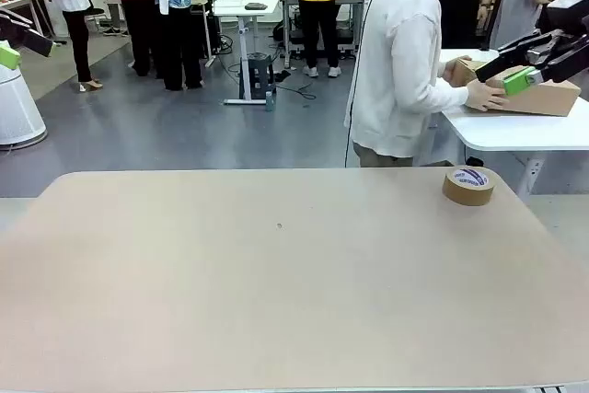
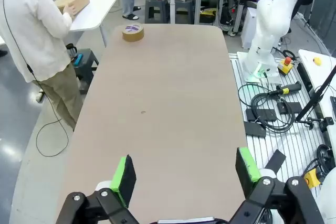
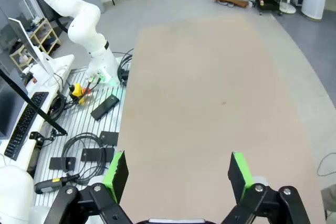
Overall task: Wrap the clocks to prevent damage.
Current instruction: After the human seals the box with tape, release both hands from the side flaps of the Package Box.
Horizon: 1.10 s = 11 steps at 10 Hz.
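Holding pattern: I keep the left gripper (image 2: 184, 174) and right gripper (image 3: 176, 169) raised with jaws apart and empty, brown tape roll (image 1: 467, 185) at two o'clock, no wrapped clocks on the table (image 1: 276, 273), person's hands (image 1: 485, 95) on the cardboard box (image 1: 534, 94).

Tan table (image 1: 276, 283); brown tape roll (image 1: 467, 186) with white-purple label, right of frame; brown cardboard box (image 1: 538, 97) on white side table (image 1: 515, 131), upper right; person's top (image 1: 396, 62) white; gripper pads (image 2: 124, 178) green
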{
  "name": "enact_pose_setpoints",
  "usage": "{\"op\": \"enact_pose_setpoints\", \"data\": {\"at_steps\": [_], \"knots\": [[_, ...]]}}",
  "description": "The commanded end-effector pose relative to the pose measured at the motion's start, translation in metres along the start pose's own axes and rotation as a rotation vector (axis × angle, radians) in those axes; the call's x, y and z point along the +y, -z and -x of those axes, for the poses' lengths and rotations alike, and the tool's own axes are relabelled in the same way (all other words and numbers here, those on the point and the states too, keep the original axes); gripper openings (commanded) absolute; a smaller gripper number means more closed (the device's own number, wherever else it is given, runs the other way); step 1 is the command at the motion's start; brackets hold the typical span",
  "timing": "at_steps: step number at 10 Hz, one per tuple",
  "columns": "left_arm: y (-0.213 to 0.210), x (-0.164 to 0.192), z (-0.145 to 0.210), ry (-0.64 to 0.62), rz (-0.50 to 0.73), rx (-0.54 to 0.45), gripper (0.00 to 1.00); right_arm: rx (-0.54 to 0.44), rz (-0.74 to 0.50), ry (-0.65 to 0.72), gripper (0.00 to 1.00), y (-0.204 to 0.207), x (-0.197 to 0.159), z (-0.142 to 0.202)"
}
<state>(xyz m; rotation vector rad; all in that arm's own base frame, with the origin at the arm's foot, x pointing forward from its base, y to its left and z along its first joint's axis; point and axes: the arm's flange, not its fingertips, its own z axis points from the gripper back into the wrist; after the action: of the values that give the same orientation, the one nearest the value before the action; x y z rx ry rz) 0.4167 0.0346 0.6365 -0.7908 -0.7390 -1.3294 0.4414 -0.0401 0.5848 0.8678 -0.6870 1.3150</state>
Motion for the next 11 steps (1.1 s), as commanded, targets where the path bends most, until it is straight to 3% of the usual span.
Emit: {"op": "enact_pose_setpoints", "data": {"at_steps": [1,8,9,11], "knots": [[-0.0024,-0.0010,0.0014,0.012,0.001,-0.024,1.00,-0.008,0.002,-0.015,1.00,0.0026,0.0009,0.0033],[-0.0056,0.0006,0.0002,0.015,-0.056,0.058,1.00,0.026,0.020,-0.017,1.00,0.0060,0.0005,0.0014],[-0.0045,0.0003,0.0017,-0.001,-0.017,0.008,1.00,0.011,0.006,0.000,1.00,0.0010,-0.0004,-0.0002],[-0.0045,0.0003,0.0017,-0.001,-0.017,0.008,1.00,0.011,0.006,0.000,1.00,0.0010,-0.0004,-0.0002]]}}
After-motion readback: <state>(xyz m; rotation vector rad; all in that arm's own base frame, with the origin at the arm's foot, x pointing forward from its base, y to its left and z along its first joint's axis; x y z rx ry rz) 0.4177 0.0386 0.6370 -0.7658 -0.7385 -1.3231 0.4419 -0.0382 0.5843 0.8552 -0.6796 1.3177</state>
